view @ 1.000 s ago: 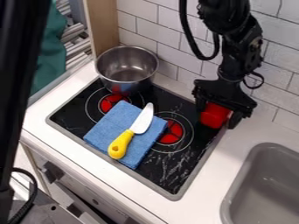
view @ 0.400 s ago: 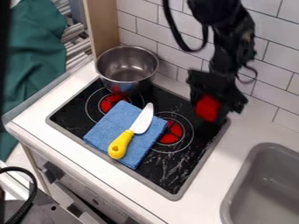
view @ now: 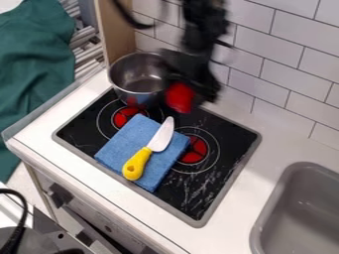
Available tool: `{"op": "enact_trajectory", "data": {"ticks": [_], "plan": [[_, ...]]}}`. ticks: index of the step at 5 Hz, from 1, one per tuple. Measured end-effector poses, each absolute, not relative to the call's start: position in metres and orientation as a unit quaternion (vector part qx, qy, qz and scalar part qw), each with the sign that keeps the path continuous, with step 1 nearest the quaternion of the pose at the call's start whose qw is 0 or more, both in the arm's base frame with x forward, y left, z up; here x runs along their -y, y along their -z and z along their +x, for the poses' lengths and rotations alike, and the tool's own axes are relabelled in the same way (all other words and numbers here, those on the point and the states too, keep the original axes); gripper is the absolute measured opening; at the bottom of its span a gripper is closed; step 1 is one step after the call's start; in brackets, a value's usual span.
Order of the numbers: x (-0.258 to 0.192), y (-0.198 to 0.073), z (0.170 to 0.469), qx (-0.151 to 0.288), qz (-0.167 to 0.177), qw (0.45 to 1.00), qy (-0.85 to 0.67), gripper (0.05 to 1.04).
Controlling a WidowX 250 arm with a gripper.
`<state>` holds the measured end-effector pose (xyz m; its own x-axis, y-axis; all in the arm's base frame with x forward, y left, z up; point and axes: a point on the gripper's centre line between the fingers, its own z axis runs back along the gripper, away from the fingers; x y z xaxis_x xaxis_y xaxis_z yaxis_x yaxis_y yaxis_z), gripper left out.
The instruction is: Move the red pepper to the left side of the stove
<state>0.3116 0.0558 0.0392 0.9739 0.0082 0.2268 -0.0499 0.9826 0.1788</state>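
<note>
White tiles (view: pixel 283 72) back a blurred end effector (view: pixel 183 93) gripping the partly hidden red pepper (view: pixel 179 99)

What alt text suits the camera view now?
A gripper holds a red pepper over the back of the stove, beside a metal pot. A yellow-handled knife lies on a blue cloth on the stove; a grey sink is at right.

The gripper (view: pixel 181 101) is blurred, the sink (view: pixel 303 211) cut off
</note>
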Motion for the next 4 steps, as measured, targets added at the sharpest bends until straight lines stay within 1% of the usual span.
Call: {"op": "enact_trajectory", "data": {"ticks": [1, 2, 3, 4], "plan": [[-0.104, -0.029, 0.287, 0.101, 0.080, 0.990, -0.064, 0.746], [-0.145, -0.008, 0.272, 0.084, 0.051, 0.992, -0.078, 0.745], [-0.152, 0.006, 0.269, 0.072, 0.032, 0.995, -0.065, 0.746], [-0.153, 0.009, 0.267, 0.072, 0.025, 0.996, -0.048, 0.745]]}}
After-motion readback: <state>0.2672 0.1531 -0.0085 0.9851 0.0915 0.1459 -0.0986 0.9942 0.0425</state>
